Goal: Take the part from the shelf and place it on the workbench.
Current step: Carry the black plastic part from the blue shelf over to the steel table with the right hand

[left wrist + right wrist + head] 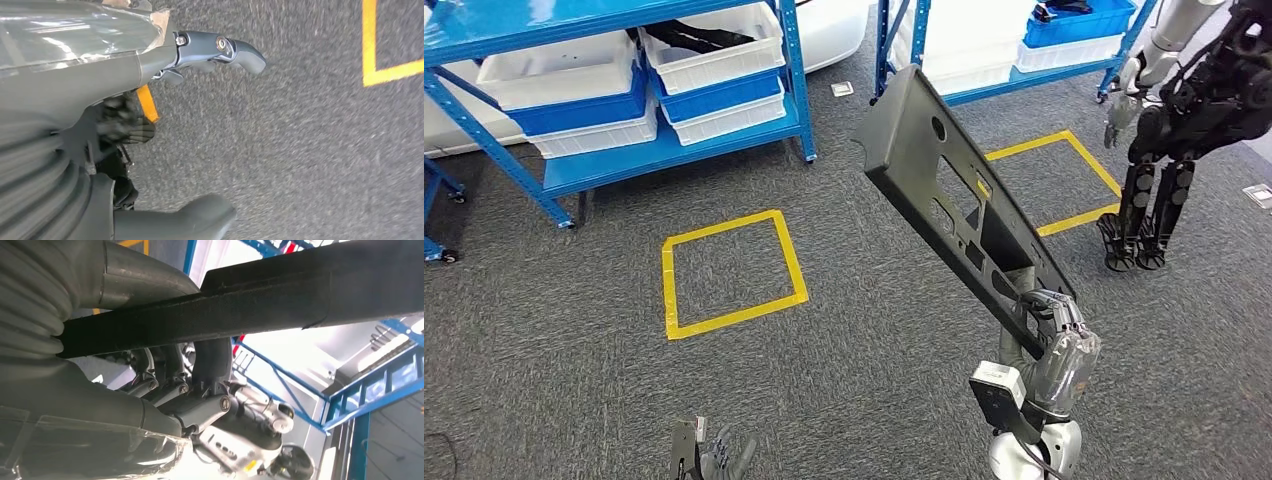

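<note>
Item: long dark grey panel [954, 200], the part for the workbench, off the shelf and carried in the air; it runs from the upper middle of the head view down to the lower right, where the right hand [1049, 320] grips its lower end. In the right wrist view the dark fingers [210, 360] wrap over the panel's edge [250, 305] (grip looks firm, but it sits at one end only). Left hand [714, 458]: low at the bottom edge, left of centre, holding nothing; in the left wrist view its thumb [235, 50] and fingers stand apart over bare carpet [300, 150]. Surroundings: blue shelves [674, 150] with white and blue bins [714, 55] in the upper left, a second rack [1024, 70] at the top, two yellow tape squares [729, 272] on the floor, and another robot [1184, 110] in the upper right corner. No workbench in sight. Step in hand, as judged: carrying the panel to the bench. Handling advice: the long free end acts as a lever, so turn slowly, keep the wrist steady, and swing the far tip wide of the rack posts and the other robot. Bringing the free hand under the panel's middle would likely steady it. Lay it flat before letting go.
</note>
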Action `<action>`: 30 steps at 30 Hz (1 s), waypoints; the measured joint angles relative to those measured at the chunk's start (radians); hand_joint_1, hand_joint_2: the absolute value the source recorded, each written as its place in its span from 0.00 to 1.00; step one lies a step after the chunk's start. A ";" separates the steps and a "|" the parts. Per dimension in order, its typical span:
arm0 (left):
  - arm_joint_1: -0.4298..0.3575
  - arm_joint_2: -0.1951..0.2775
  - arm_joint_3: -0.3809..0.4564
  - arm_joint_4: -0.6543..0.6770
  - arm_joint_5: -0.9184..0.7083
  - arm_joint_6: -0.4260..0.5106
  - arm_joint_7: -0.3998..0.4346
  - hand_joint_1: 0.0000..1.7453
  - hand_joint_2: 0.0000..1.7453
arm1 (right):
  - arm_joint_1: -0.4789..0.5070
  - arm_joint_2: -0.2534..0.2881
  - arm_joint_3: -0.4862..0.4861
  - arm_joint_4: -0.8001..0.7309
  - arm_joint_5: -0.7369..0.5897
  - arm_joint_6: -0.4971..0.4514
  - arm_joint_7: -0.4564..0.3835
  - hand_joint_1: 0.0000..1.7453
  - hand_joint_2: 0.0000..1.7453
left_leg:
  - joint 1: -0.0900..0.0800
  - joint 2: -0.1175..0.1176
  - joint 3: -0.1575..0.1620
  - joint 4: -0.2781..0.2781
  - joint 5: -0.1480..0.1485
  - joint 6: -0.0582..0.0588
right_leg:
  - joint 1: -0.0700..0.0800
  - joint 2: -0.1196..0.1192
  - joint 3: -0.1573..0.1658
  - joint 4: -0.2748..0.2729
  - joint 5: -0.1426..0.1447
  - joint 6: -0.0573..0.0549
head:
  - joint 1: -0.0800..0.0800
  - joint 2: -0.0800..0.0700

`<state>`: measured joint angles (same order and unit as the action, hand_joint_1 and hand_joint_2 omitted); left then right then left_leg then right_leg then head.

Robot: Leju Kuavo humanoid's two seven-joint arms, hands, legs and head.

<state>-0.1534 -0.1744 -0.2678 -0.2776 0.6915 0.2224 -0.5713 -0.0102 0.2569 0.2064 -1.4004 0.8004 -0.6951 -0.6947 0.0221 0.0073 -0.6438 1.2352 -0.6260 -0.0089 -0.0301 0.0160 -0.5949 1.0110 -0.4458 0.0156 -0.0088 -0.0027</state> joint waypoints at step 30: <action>0.026 0.036 0.058 0.000 -0.074 -0.053 -0.013 0.00 1.00 | 0.005 0.004 -0.010 -0.008 0.035 -0.002 0.000 1.00 1.00 | -0.005 0.001 0.025 -0.040 0.009 0.006 | 0.002 -0.008 0.006 -0.016 0.005 -0.003 | 0.000 0.000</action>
<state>-0.1279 -0.1386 -0.2099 -0.2774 0.6171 0.1692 -0.5840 -0.0049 0.2606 0.1967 -1.4085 0.8350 -0.6970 -0.6947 0.0169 0.0086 -0.6183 1.1948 -0.6168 -0.0027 -0.0280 0.0075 -0.5891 0.9950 -0.4407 0.0125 -0.0092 -0.0027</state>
